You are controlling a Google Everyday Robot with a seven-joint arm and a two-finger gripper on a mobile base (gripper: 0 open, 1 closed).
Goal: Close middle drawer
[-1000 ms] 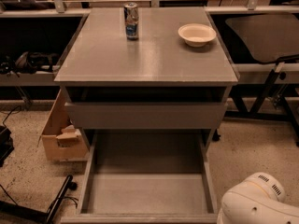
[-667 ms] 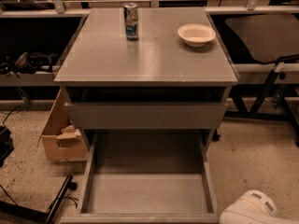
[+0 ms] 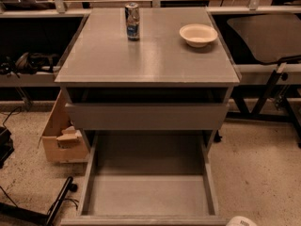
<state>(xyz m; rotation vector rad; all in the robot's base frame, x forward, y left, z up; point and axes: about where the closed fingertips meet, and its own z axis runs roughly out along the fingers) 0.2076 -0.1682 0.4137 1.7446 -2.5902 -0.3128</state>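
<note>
The grey cabinet stands in the middle of the camera view. The middle drawer is pulled far out toward me. Its long shallow grey tray is empty, and its front panel lies along the bottom edge of the view. Above it, another grey drawer front sits a little out under the cabinet top. My gripper is out of view. Only a white rounded part of my arm shows at the bottom right, just right of the open drawer's front corner.
A drink can and a white bowl stand on the cabinet top. A cardboard box sits on the floor to the left of the cabinet. A black pole lies at the lower left. Table legs stand to the right.
The white part of my arm has sunk down and left, and is now almost out of the view. The drawers, can and bowl have not moved.
</note>
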